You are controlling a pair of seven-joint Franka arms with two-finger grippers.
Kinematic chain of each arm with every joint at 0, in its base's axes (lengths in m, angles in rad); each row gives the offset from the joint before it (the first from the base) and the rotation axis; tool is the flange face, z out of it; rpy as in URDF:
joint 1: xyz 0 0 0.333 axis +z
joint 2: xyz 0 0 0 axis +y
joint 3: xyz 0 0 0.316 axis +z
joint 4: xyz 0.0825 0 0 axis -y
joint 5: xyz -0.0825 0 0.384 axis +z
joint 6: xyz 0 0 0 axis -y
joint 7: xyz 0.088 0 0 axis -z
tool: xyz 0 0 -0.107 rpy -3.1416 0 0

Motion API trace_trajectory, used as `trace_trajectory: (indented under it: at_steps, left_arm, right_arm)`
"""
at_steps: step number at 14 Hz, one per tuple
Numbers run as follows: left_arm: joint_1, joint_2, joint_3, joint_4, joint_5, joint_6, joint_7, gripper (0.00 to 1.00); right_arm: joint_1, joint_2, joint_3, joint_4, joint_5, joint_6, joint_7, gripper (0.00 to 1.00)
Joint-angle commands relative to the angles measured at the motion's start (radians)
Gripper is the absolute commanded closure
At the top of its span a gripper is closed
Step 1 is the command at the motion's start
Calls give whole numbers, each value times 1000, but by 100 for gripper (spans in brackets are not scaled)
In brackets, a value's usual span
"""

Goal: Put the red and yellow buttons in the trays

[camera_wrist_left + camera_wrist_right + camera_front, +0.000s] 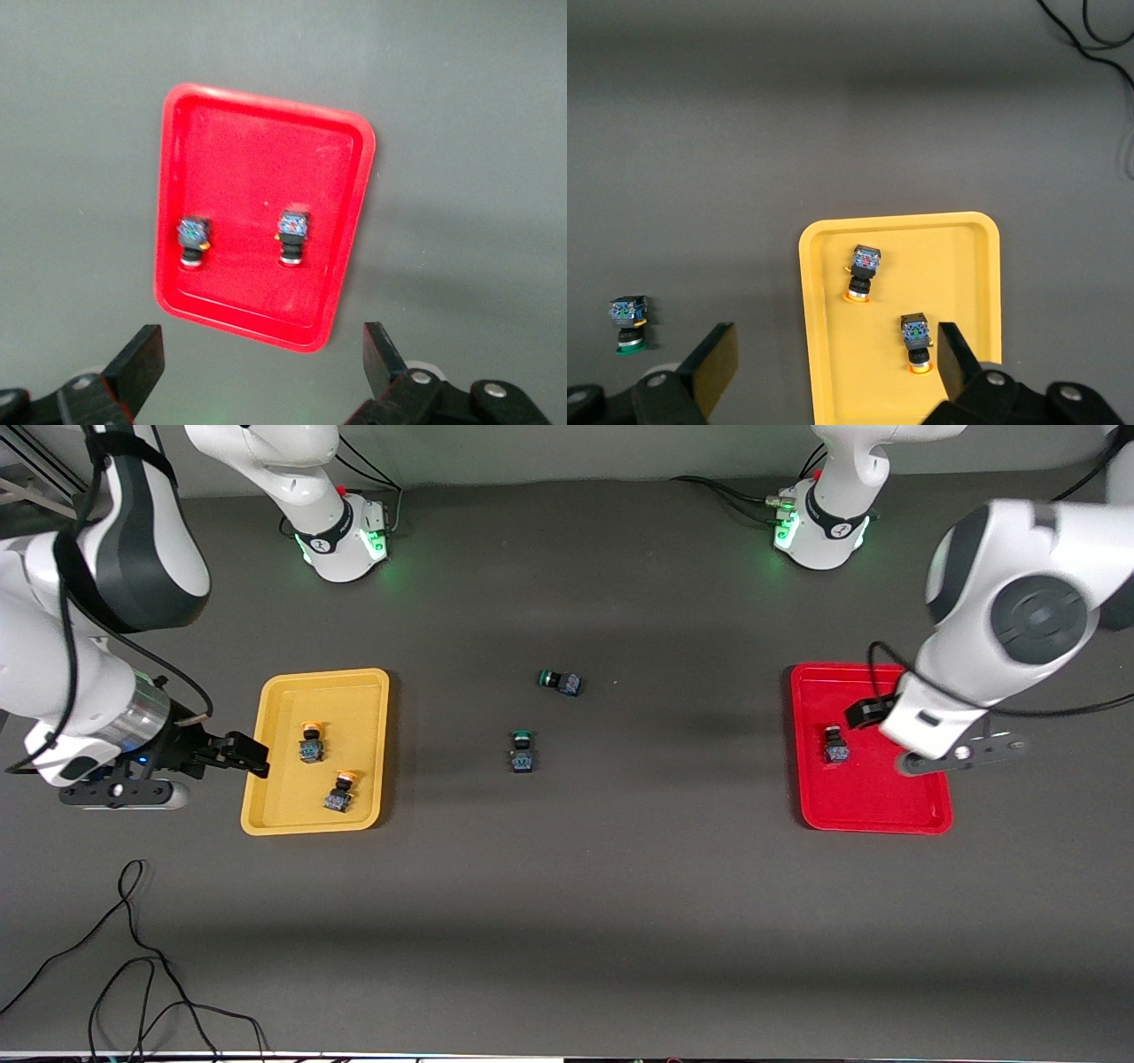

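**Ana:** Dark grey table (567, 921) across the front view, a loose black cable (133, 965) at its near edge. The yellow tray (275, 815) sits toward the right arm's end with two yellow-capped buttons inside, one (310, 742) farther from the camera, one (339, 791) nearer. The red tray (873, 815) sits toward the left arm's end; I see one button (836, 746) there, the arm hiding the rest.

**Ben:** And the two green-capped switches (523, 751) (560, 682)?

**Ana:** Mid-table between the trays, well apart from both. Leave them there.

**Ben:** The pincers?

**Ana:** The right pincer (252, 755) hangs over the yellow tray's outer rim; the left pincer (864, 710) hangs above the red tray.

**Ben:** Left wrist view?

**Ana:** It settles the count: two buttons (192, 239) (292, 235) lie side by side, apart, in the red tray (266, 115). The left pincer (263, 363) is spread wide, holding nothing.

**Ben:** Right wrist view?

**Ana:** Both yellow-capped buttons (864, 270) (917, 341) lie in the yellow tray (974, 292), one green switch (627, 320) out on the table. The right pincer (833, 363) is released too.

**Ben:** So the sorting looks finished.

**Ana:** I judge so. Do the retreat well: lift straight up with fingers spread before swinging away, so nothing clips a rim.
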Motion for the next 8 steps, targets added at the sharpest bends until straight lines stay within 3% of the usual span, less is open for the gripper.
trace_trajectory:
  at_steps: [1,4,6,8]
  left_arm:
    - [0,-50,76,5,-24,-12,147,0]
    - [44,-79,103,13,-39,-12,237,0]
    - [166,-78,9,25,-62,-7,244,0]
    - [127,-73,33,34,-62,-14,242,0]
  right_arm:
    - [-3,-5,-8,43,24,-39,-43,0]
    - [-11,-5,-15,92,75,-100,-74,0]
    - [-10,-5,-30,126,78,-147,-78,0]
    - [-11,-3,-33,152,76,-151,-130,0]
